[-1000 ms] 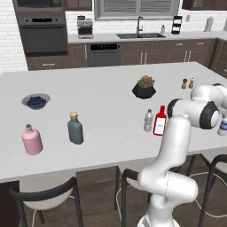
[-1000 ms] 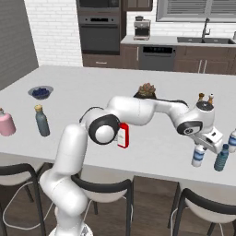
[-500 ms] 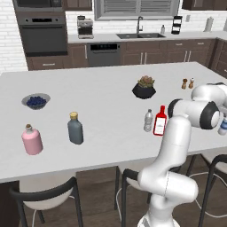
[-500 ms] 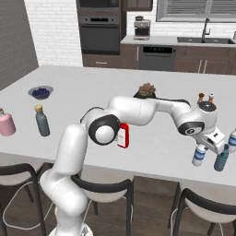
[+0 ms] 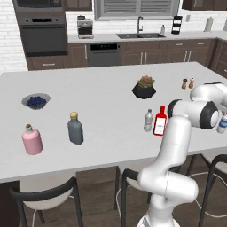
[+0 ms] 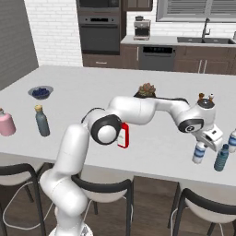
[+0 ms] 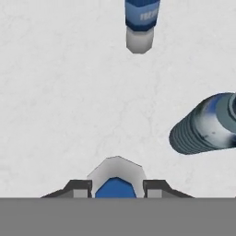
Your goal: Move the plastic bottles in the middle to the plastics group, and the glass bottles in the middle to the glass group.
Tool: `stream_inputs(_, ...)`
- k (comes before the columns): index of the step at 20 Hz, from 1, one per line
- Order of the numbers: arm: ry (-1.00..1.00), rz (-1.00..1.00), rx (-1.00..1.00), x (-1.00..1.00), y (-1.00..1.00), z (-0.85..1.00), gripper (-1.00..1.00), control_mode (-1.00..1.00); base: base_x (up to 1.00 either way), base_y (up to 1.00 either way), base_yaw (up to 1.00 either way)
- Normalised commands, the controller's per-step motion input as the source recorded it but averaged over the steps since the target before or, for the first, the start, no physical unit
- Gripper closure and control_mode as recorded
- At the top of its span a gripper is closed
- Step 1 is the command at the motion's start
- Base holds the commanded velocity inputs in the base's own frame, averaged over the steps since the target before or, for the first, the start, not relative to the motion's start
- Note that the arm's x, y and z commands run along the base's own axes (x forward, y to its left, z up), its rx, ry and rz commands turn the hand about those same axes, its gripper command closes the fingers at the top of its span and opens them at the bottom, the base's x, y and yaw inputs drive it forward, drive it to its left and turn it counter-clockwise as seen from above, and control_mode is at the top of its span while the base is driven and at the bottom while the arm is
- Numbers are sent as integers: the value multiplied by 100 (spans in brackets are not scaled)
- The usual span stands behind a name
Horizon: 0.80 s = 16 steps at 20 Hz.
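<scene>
A home kitchen: wall oven [image 5: 43, 33], sink [image 5: 143, 35], island counter [image 5: 102, 88].

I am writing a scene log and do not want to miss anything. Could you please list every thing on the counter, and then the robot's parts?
Bowl of blueberries: one, grey with dark berries, far left.
Pink bottle: one, cork stopper, left front edge.
Dark grey bottle: one, tan cap, right of the pink one.
Clear bottle: one, pale cap, middle.
Red bottle: one, white label, just right of the clear one.
Potted plant: one, black pot, behind the middle bottles.
Shakers: two, brown, right rear.
Blue-label bottles: two, white and blue, with one teal bottle beside them, right end.
Counter: one, white.
Arm: white, reaching right.
Pincer: dark tips either side of one blue-label bottle; grip unclear.
</scene>
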Motion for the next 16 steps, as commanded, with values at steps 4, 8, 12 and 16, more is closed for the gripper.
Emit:
stream_inputs(4, 0, -6, 0, 29, 0, 0, 100, -100, 0, 0, 0)
stream_inputs(8, 0, -6, 0, 35, 0, 2, 100, -100, 0, 0, 0)
stream_inputs(12, 0, -7, 0, 20, -4, 6, 100, -100, 0, 0, 0)
stream_inputs(16, 0, -5, 4, 0, -25, 8, 100, -100, 0, 0, 0)
